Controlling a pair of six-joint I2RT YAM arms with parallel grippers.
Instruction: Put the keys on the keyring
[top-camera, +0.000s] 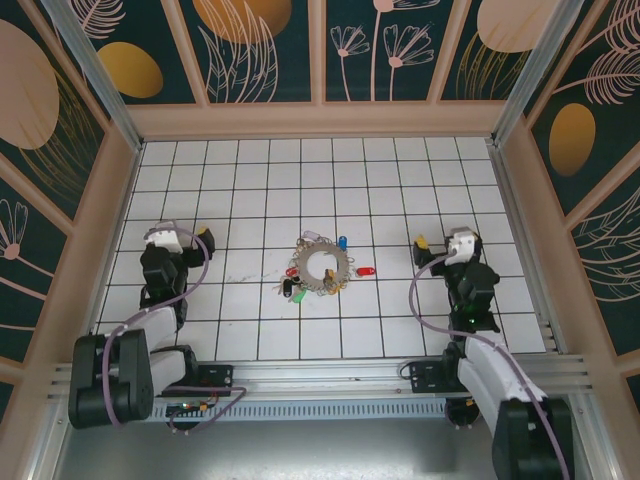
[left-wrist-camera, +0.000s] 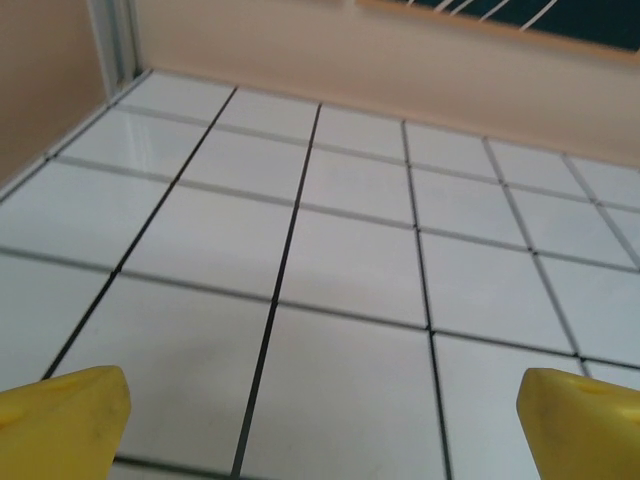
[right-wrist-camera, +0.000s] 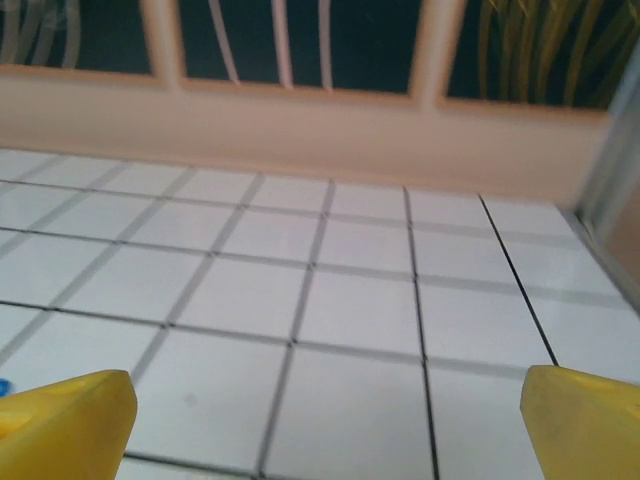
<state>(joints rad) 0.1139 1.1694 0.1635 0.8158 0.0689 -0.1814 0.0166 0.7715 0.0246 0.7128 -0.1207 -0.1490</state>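
Sitting out at each side, the left end effector (left-wrist-camera: 320, 425) and the right end effector (right-wrist-camera: 325, 425) are spread wide and hold nothing. The keys (top-camera: 365, 270) lie around the keyring (top-camera: 322, 265) in the middle of the desk (top-camera: 250, 180). The next step, I think, is reaching in for a key.

The keyring (top-camera: 343, 265), a silvery loop, lies flat on the bench about midway between the left gripper (top-camera: 203, 238) and the right gripper (top-camera: 423, 246), well apart from both. The keys (top-camera: 365, 270), with red, blue and green heads, lie around its rim; the red one lies nearest the right gripper.
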